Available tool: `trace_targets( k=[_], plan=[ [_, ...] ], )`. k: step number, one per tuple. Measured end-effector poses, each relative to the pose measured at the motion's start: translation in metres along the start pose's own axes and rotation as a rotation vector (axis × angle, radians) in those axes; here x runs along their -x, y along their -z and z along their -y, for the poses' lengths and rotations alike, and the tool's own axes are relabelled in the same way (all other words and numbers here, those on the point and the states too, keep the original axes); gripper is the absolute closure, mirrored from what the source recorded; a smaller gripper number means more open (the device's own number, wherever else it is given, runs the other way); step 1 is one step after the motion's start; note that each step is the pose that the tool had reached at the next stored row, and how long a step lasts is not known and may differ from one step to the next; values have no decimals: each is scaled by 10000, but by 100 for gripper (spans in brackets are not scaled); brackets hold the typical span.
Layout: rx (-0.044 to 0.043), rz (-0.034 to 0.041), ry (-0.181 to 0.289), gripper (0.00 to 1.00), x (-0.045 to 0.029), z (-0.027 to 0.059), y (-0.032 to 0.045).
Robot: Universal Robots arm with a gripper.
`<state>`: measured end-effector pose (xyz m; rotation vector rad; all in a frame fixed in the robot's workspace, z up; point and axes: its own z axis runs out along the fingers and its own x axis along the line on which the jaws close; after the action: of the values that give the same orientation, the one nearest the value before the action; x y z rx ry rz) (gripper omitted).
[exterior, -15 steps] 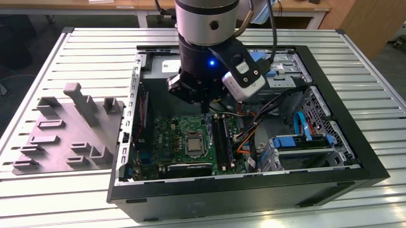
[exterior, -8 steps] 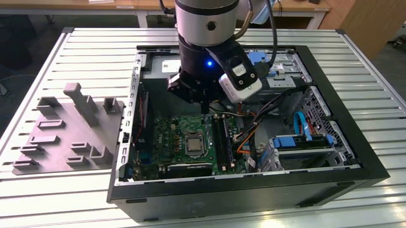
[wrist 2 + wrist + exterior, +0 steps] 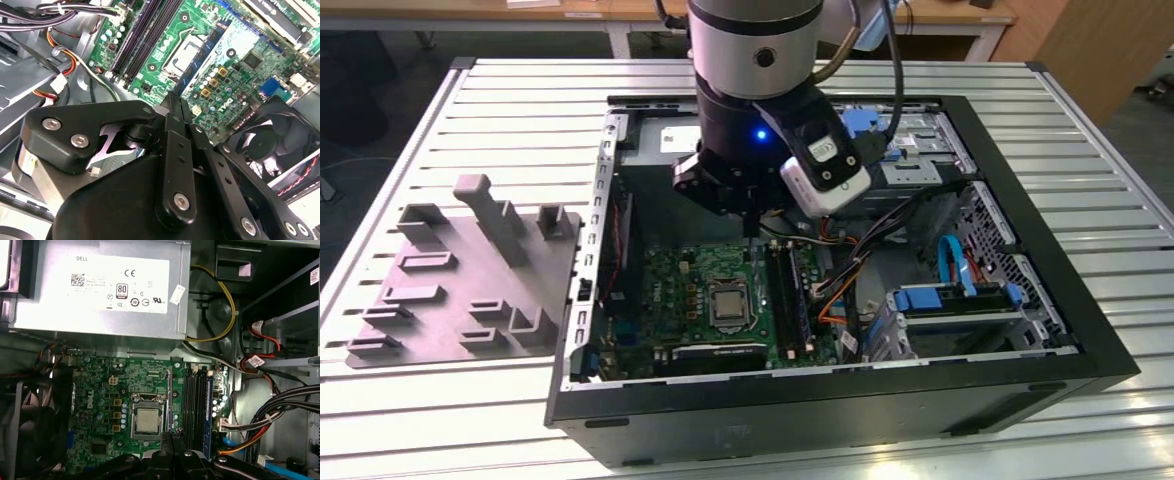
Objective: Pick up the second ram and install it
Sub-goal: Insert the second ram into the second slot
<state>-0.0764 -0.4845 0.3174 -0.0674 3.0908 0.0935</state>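
**The second ram** (image 3: 201, 60) is seen edge-on in the second wrist view as a thin blue strip running out from the fingertips. It appears to be clamped in the narrowly set gripper (image 3: 174, 97), above the motherboard (image 3: 687, 290) and near the processor socket (image 3: 147, 420). The arm reaches straight down into the open computer case (image 3: 854, 400); the black memory slots (image 3: 195, 405) lie just beside the socket, with cables (image 3: 280, 410) crowding the side beyond them, the fan (image 3: 265, 145) bounding the opposite side, and the grey power-supply box (image 3: 100, 290) standing past the slots' end.
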Motion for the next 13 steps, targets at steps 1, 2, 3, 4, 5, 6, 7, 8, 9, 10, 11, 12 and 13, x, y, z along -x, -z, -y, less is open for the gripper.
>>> trace_targets(
  k=[1, 2, 3, 4, 5, 6, 7, 8, 9, 10, 11, 12, 13],
  plan=[
    [17, 2, -1, 89, 7, 2, -4],
    [33, 2, -3, 89, 17, 4, -8],
    [43, 1, -5, 89, 30, 5, -11],
    [53, 1, -8, 89, 46, 7, -16],
    [64, 2, -12, 89, 63, 8, -21],
    [76, 4, -15, 89, 80, 9, -26],
    [86, 4, -17, 89, 98, 10, -32],
    [95, 5, -18, 89, 115, 12, -41],
    [101, 5, -18, 89, 127, 13, -51],
    [100, 4, -17, 89, 138, 14, -61],
    [98, 3, -17, 89, 148, 15, -71],
    [99, 4, -18, 89, 157, 16, -82],
    [101, 4, -18, 89, 166, 17, -92]
  ],
)
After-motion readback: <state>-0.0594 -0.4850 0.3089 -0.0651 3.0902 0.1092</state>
